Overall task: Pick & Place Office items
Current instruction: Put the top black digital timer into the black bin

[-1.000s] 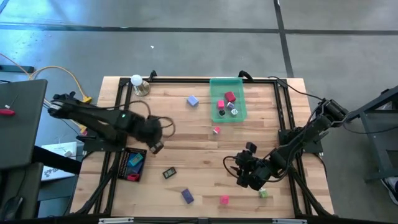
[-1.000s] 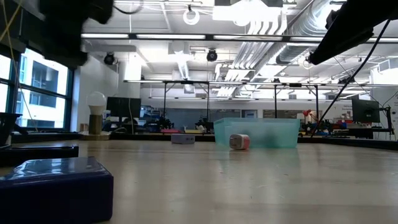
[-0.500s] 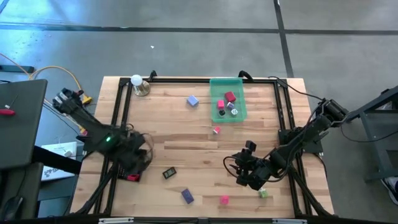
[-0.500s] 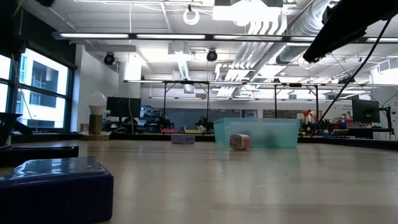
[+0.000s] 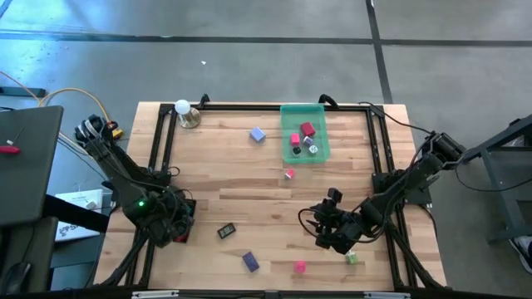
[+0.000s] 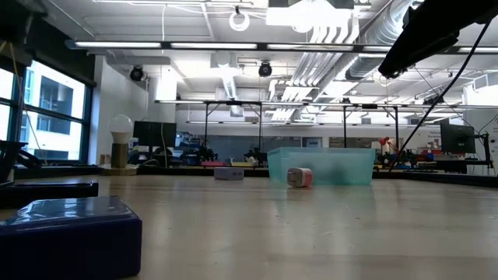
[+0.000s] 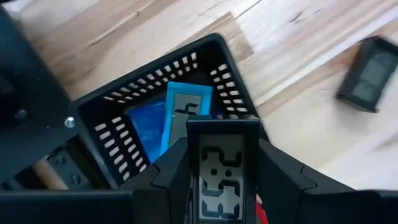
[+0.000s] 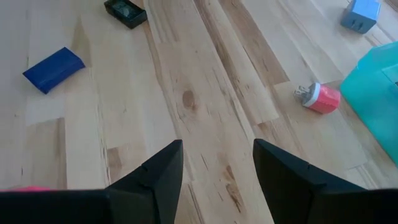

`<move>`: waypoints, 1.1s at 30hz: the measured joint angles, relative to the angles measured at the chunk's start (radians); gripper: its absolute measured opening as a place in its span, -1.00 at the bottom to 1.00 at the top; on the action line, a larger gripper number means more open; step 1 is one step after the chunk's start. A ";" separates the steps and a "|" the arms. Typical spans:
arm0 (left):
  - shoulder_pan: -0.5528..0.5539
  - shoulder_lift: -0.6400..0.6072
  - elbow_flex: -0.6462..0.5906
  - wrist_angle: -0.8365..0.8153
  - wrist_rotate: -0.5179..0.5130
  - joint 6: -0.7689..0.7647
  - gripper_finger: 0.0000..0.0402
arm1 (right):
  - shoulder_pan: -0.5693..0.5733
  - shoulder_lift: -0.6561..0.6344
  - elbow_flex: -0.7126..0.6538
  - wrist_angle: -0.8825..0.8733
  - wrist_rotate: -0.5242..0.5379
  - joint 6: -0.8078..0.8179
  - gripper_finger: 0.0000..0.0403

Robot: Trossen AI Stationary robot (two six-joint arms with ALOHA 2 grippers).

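Note:
My left gripper is shut on a small black display piece and hangs over the black tray at the table's left side. Blue flat pieces lie in that tray. A second black display piece lies flat on the wood. My right gripper stands open above bare wood at the near right. Loose items lie about it: a blue block, a pink-and-white piece and a purple block. My left gripper pinches the black display piece by its two long sides between its two fingers. The fingers come steeply from above and lie along the piece. The piece is lifted clear above the black tray, its display facing the wrist camera.
The translucent green tray at the far middle holds red and pink pieces. A white ball on a metal base stands at the far left corner. A pink piece and a green one lie near the front edge. A black frame borders the table.
My left gripper has swung toward the table's left and near edges, from beside the black tray to above it. It has sunk and rolled about its own axis on the way, with the black display piece still between its fingers.

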 joint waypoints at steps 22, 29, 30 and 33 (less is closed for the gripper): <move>0.068 0.000 -0.170 0.089 0.103 -0.005 -0.32 | 0.000 0.000 0.000 0.010 -0.017 0.002 -0.09; 0.068 0.000 -0.170 0.092 0.103 0.025 -0.09 | 0.000 0.000 0.000 0.010 -0.016 0.002 -0.09; 0.068 0.000 -0.170 0.091 0.103 0.025 -0.08 | 0.000 0.000 0.000 0.010 -0.016 0.002 -0.09; 0.068 0.000 -0.170 0.092 0.103 0.034 -0.05 | 0.000 0.000 0.000 0.010 -0.015 0.002 -0.09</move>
